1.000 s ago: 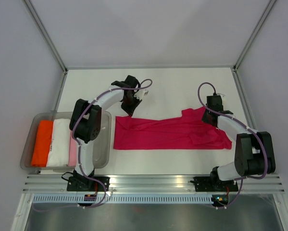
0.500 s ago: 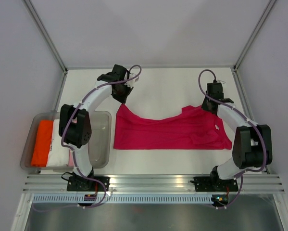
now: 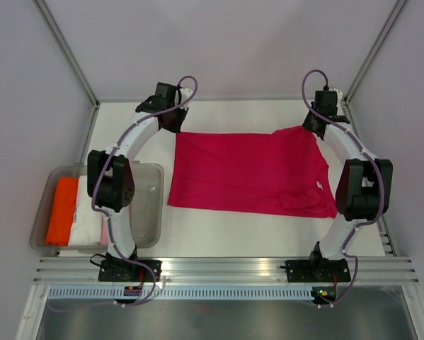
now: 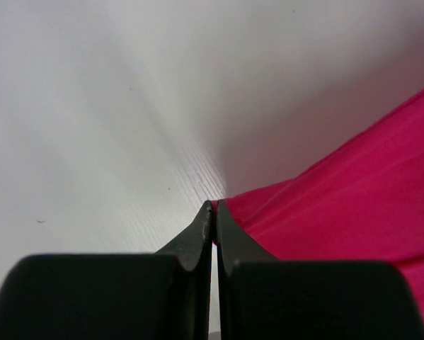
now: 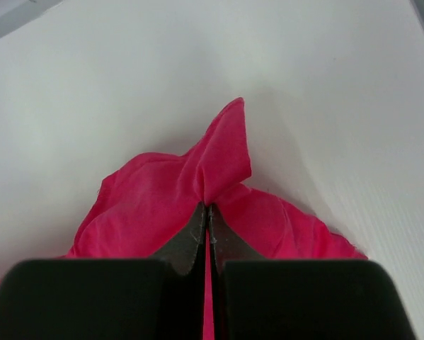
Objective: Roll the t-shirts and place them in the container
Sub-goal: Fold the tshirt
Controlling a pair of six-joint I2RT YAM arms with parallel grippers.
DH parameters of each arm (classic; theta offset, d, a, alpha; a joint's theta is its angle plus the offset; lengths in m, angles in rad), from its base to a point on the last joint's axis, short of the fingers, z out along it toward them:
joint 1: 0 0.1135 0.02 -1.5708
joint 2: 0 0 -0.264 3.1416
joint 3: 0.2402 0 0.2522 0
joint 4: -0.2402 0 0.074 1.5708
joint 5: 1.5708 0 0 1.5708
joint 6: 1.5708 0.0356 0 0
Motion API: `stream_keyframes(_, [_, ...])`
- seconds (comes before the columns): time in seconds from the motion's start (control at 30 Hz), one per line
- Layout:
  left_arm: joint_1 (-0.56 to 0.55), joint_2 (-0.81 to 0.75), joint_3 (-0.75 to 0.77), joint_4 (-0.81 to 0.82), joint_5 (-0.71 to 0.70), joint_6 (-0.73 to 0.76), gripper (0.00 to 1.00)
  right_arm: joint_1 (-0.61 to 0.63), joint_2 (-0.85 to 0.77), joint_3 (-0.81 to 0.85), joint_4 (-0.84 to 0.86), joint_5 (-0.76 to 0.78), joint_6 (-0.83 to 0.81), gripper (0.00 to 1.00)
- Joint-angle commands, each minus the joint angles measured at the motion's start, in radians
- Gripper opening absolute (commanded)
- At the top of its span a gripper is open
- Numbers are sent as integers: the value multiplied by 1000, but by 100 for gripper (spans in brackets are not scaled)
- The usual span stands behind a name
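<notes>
T-shirt (image 3: 250, 170) unfolded; left hand (image 4: 213, 210), right hand (image 5: 207, 207) pinch corners.

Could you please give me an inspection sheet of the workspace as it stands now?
Surface: white table, no marks seen.
Job's things: magenta t-shirt mid-table, far edge lifted by both grippers, not yet rolled.
Clutter: clear tub at the left edge holding folded orange cloth and folded white cloth.
Grippers: left gripper shut on the t-shirt's far left corner; right gripper shut on its far right corner.
Cables: purple cables loop above both wrists, off the cloth.
Surroundings: pale walls, metal rail at the near edge.
</notes>
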Motion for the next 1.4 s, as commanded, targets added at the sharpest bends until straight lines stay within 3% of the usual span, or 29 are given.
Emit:
stream_keyframes(0.0, [3,0,-26,45,21,-39,2,-6,2,-6,12,-20,-11,0])
stream_keyframes(0.53, [23,-157,-377,78,113,18,2,-5,-409,-650,124,15,73,0])
stream_keyframes(1.37, [0,-195,-512,89,74,110,2,-6,-409,-721,44,72,129,0])
